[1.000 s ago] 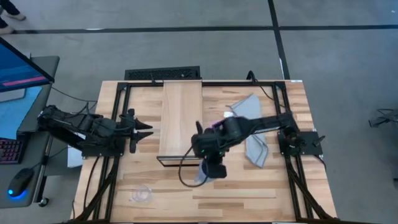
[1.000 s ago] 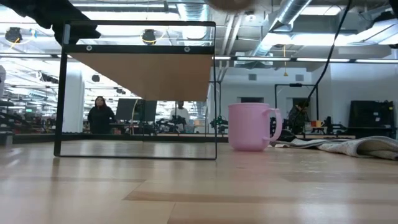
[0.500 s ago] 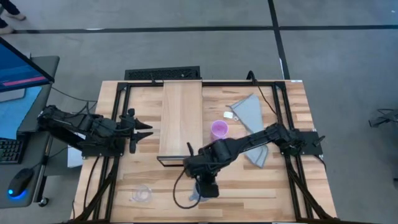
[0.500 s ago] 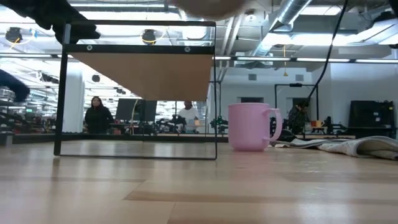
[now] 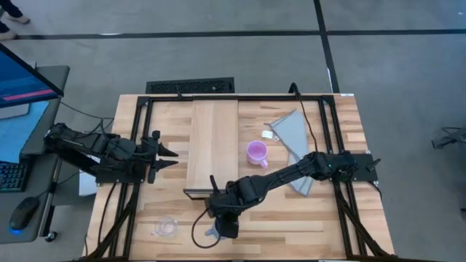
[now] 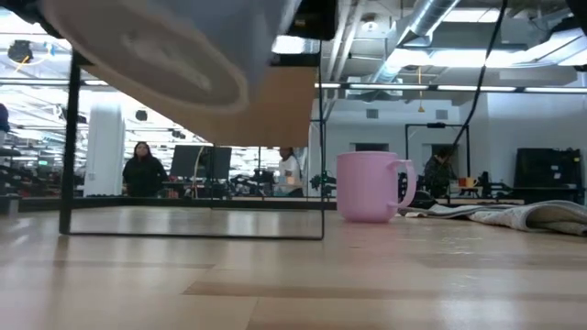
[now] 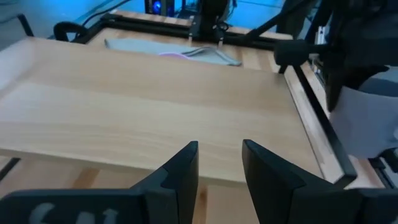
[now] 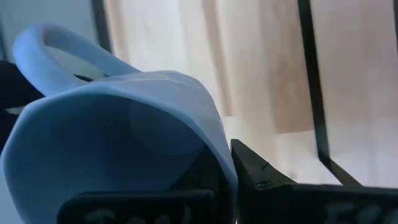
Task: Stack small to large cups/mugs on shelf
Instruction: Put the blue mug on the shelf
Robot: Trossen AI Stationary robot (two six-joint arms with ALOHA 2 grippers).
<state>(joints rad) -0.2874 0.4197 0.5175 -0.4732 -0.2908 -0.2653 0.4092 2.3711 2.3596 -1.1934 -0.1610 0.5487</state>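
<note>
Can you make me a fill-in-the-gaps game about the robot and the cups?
1. The right hand holds the ____ mug.
2. The lilac mug stands on the ____, not on the shelf.
3. The small clear cup sits near the table's ____ corner in the high view.

Missing words: grey-blue; table; bottom-left

Shelf (image 5: 212, 142) top bare; purple mug (image 5: 255, 152) beside it.

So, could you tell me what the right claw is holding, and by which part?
The right claw holds the grey-blue mug, pinched at its rim wall.
</note>
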